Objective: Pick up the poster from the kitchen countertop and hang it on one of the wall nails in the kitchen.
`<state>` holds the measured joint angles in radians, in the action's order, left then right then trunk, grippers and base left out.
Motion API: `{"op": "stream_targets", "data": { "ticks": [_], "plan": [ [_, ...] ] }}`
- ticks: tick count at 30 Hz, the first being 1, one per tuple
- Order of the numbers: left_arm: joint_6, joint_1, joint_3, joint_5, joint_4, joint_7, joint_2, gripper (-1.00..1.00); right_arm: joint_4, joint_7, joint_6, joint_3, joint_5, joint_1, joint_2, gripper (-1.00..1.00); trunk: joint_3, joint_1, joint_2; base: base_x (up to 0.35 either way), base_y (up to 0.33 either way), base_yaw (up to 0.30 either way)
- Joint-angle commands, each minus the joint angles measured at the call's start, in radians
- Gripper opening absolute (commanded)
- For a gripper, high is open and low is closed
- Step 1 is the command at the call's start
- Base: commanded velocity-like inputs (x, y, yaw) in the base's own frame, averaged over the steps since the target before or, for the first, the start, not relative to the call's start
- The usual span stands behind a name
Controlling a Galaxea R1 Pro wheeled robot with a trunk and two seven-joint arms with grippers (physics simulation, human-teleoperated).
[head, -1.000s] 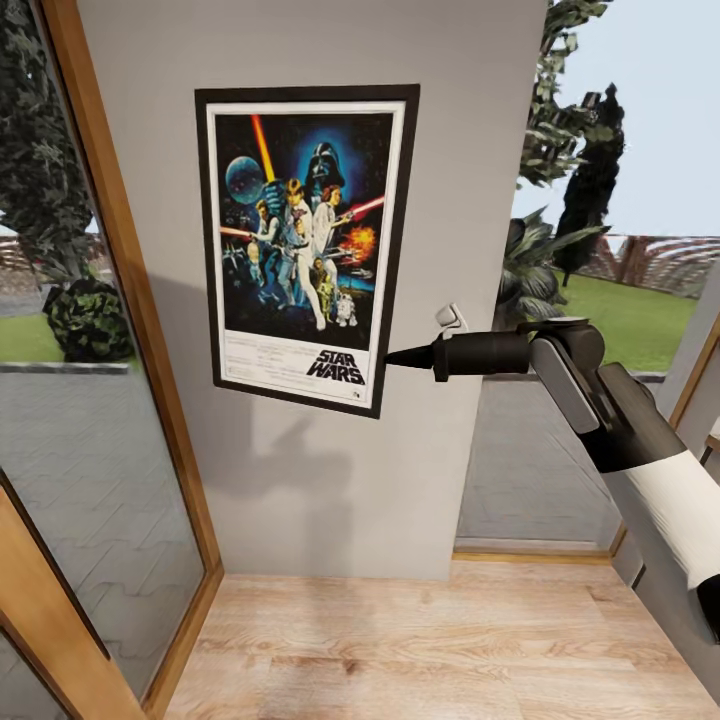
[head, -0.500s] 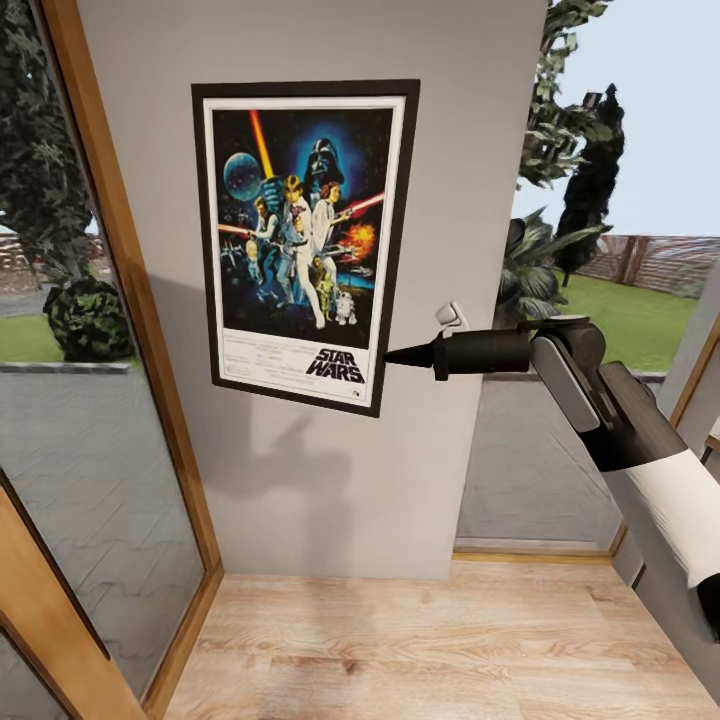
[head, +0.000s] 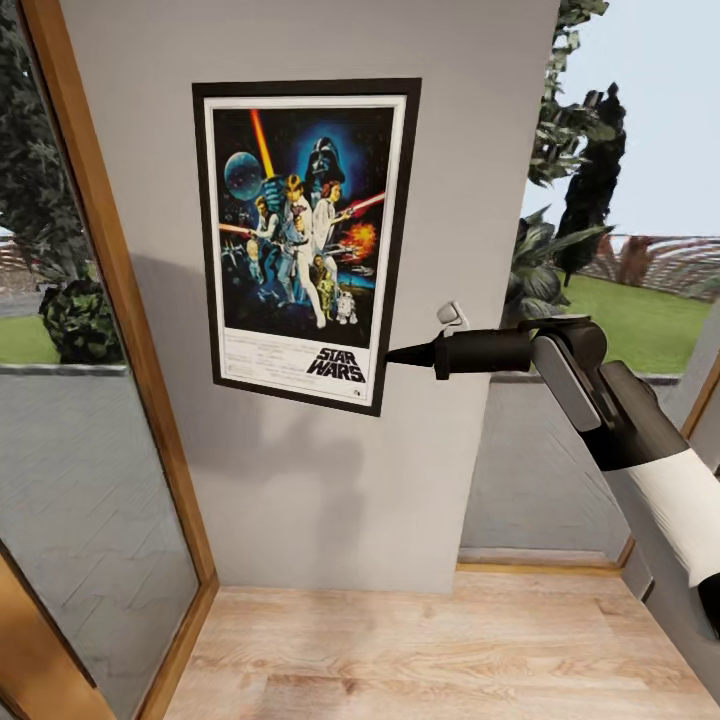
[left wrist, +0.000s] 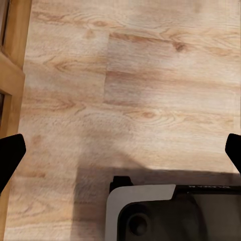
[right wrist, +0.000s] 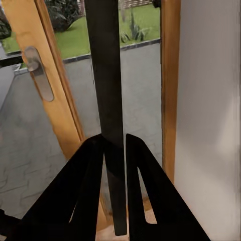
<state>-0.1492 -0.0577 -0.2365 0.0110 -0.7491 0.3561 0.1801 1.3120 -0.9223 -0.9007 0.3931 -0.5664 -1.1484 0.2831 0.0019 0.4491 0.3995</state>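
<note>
Fingers (right wrist: 95, 186) of the right gripper (head: 395, 354) pinched tight on the Star Wars poster's (head: 303, 240) lower right edge, its long axis upright, in front of the grey wall (head: 470, 120). Left fingers (left wrist: 10, 155) hung spread over the wooden floor (left wrist: 150, 90).

Home interior, by a glazed garden exit. Evidence: pale grey wall (head: 330, 480), light wood plank floor (head: 440, 650), timber-framed glass door (right wrist: 47, 95) with a metal handle (right wrist: 37, 73), lawn (head: 640, 320) and shrubs (head: 80, 320) outside, framed film poster (head: 300, 240) held up.
</note>
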Motion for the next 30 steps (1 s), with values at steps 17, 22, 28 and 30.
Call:
{"op": "stream_targets", "data": {
  "ticks": [17, 22, 28, 30],
  "plan": [
    [-0.009, -0.001, -0.004, 0.001, -0.003, 0.006, -0.001, 1.0, 0.0, 0.0, -0.005, 0.001, -0.004, -0.001, 0.002, -1.0, 0.0, 0.001, 0.0, 0.331, 0.0, 0.0],
    [-0.009, -0.001, -0.004, 0.001, -0.003, 0.006, -0.001, 1.0, 0.0, 0.0, -0.005, 0.001, -0.005, -0.001, 0.001, -1.0, 0.0, 0.001, 0.0, 0.335, 0.0, 0.0],
    [-0.009, -0.001, -0.004, 0.001, -0.003, 0.006, -0.001, 1.0, 0.0, 0.0, -0.005, 0.001, -0.006, -0.001, 0.001, -1.0, 0.0, 0.001, 0.0, 0.335, 0.0, 0.0],
    [-0.009, -0.001, -0.004, 0.001, -0.003, 0.006, -0.001, 1.0, 0.0, 0.0, -0.005, 0.001, -0.006, -0.001, 0.001, -1.0, 0.0, 0.001, 0.0, 0.335, 0.0, 0.0]
  ]
}}
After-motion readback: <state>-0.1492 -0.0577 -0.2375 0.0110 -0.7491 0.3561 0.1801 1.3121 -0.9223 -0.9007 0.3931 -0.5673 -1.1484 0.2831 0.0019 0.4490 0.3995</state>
